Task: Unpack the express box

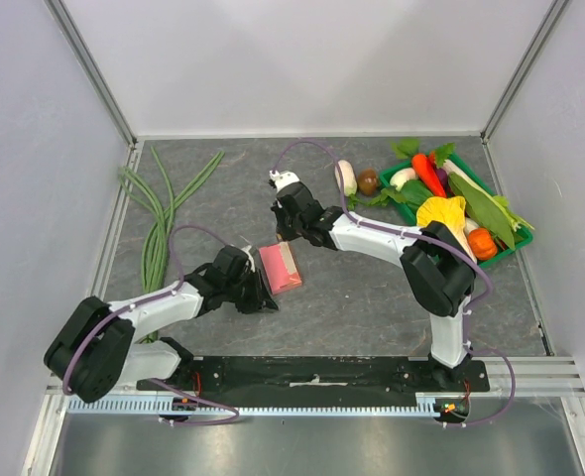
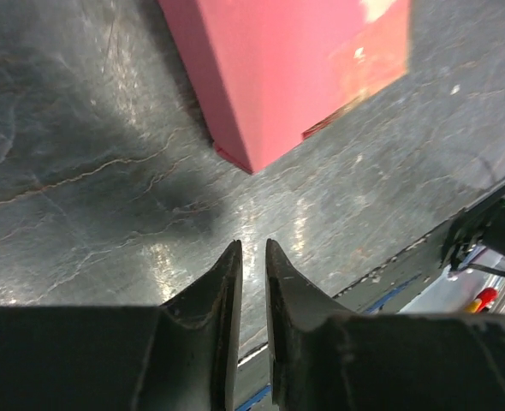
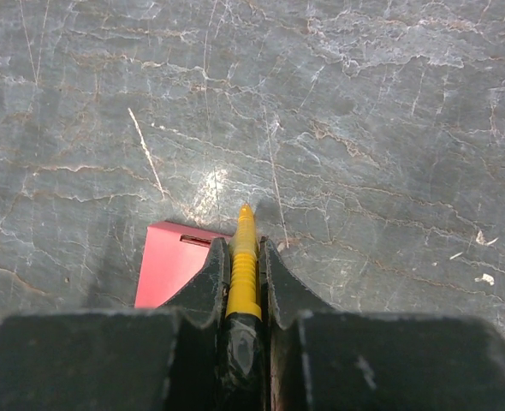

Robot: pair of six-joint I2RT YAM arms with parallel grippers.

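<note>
The express box [image 1: 281, 266], flat and pink-red, lies on the dark stone table between the two arms. In the left wrist view it [image 2: 295, 68] fills the top, with one corner pointing toward my left gripper [image 2: 251, 244]. That gripper [image 1: 265, 297] sits just short of the box's near-left side, its fingers a narrow gap apart with only bare table between them. My right gripper [image 1: 287, 236] hangs over the box's far end, shut on a yellow-and-black utility knife [image 3: 244, 274]. The knife's tip sticks out past the fingertips beside the box's edge [image 3: 171, 270].
A green tray [image 1: 501, 248] piled with toy vegetables stands at the back right. A white radish [image 1: 346, 177] and a brown mushroom [image 1: 369, 181] lie just left of it. Long green beans [image 1: 159, 218] stretch along the left side. The black base rail [image 1: 312, 372] runs along the near edge.
</note>
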